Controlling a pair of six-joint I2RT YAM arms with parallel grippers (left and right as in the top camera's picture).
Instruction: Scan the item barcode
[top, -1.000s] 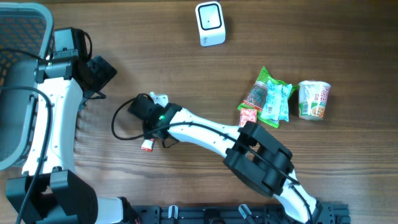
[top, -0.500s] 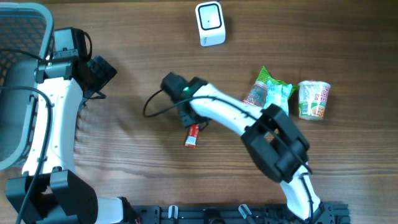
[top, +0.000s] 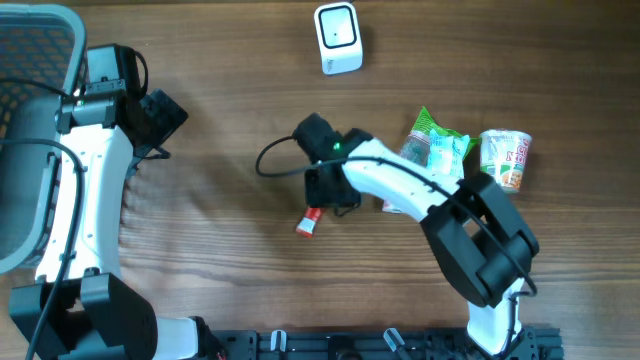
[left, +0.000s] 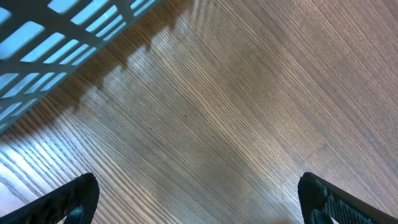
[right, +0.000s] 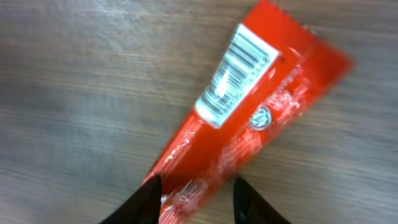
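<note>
A red packet (right: 249, 118) with a white barcode label (right: 236, 74) facing the camera lies slanted between my right gripper's (right: 196, 193) fingers, its lower end pinched by them just above the wood. In the overhead view the red packet (top: 309, 222) sticks out below the right gripper (top: 320, 203) at the table's middle. A white scanner (top: 338, 38) stands at the far edge, well away from it. My left gripper (left: 199, 202) stands wide open over bare wood at the left, nothing between its fingers (left: 81, 198).
A mesh basket (top: 25, 110) fills the left edge and shows in the left wrist view as a basket (left: 43, 43) corner. At the right lie a green packet (top: 425, 135), a pale blue packet (top: 447, 165) and a noodle cup (top: 505, 160).
The right arm swung to the right, carrying the red packet from left of centre to the middle, and its jaws have drawn closer together. The left arm has not moved.
</note>
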